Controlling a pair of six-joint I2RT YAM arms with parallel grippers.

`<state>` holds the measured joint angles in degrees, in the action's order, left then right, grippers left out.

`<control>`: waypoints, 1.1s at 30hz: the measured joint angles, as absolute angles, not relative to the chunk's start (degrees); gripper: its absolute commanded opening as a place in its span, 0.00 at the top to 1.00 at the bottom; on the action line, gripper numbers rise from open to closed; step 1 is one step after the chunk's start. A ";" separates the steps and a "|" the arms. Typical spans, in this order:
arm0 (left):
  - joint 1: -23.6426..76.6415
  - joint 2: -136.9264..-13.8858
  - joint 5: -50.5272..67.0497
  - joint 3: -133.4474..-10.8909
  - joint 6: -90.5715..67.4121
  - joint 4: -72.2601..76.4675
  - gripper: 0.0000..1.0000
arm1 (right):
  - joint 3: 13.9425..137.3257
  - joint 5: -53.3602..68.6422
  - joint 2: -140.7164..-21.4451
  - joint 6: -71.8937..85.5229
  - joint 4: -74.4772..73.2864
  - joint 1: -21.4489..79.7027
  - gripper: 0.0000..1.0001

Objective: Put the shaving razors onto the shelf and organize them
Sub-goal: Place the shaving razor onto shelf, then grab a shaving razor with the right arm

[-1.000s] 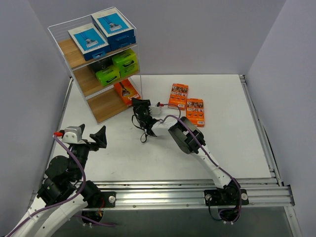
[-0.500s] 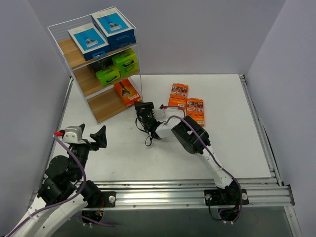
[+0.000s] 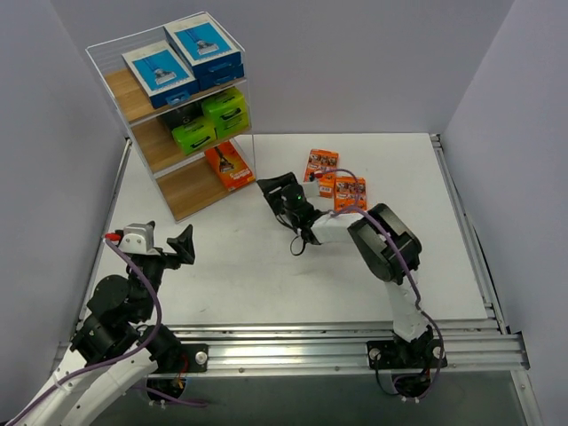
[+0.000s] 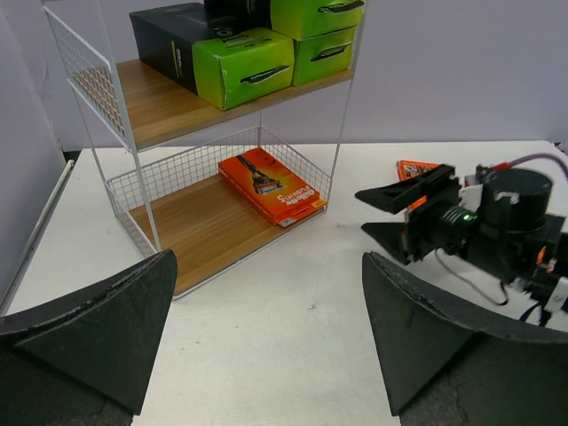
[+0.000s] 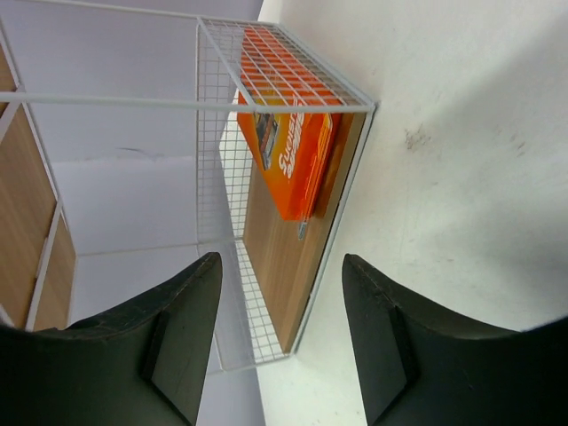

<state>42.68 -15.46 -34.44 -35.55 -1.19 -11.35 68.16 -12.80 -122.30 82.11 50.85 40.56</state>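
Right gripper, jaws wide and empty, faces the shelf, whose bottom board bears one orange pack. Left gripper is also wide, empty.

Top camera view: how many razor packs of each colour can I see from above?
Blue-and-white razor packs: 3
Lime-green razor packs: 3
Orange razor packs: 3
Total: 9, though stacks may hide more.

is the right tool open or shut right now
Open. In the right wrist view the right tool has its fingers well apart with nothing between them; the shelved orange pack shows through the gap.
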 measured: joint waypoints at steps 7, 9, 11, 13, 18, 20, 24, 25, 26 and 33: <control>42.65 -16.53 -34.52 -35.48 -0.84 -11.35 0.06 | 60.77 -4.58 -107.35 72.84 40.25 33.01 0.44; 42.65 -16.58 -34.50 -35.48 -0.82 -11.35 0.06 | 57.23 -3.18 -102.02 70.76 38.15 30.50 0.44; 42.65 -16.64 -34.50 -35.48 -0.82 -11.35 0.06 | 53.58 -2.09 -97.45 69.25 36.80 27.99 0.44; 42.65 -16.91 -34.50 -35.48 -0.80 -11.35 0.06 | 50.35 -0.43 -93.65 67.66 35.16 25.52 0.43; 42.65 -18.35 -34.44 -35.48 -0.80 -11.38 0.06 | 45.52 3.29 -87.15 61.41 28.80 18.65 0.48; 42.61 -18.59 -34.41 -35.48 -0.80 -11.40 0.06 | 44.82 4.69 -84.82 57.67 25.50 15.03 0.52; 42.44 -18.61 -34.46 -35.48 -0.80 -11.38 0.06 | 44.31 6.35 -81.03 51.27 20.62 7.62 0.53; 42.37 -18.61 -34.48 -35.48 -0.73 -11.38 0.06 | 44.18 6.81 -80.38 49.98 19.79 5.82 0.53; 42.26 -18.68 -34.48 -35.48 -0.56 -11.35 0.06 | 44.05 7.35 -79.99 48.80 19.07 4.34 0.53; 41.60 -19.68 -34.35 -35.48 0.69 -11.38 0.06 | 43.68 12.49 -83.83 42.11 17.39 -3.51 0.63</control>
<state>41.60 -19.68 -34.35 -35.48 0.69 -11.38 43.68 12.49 -83.83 42.11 17.39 -3.51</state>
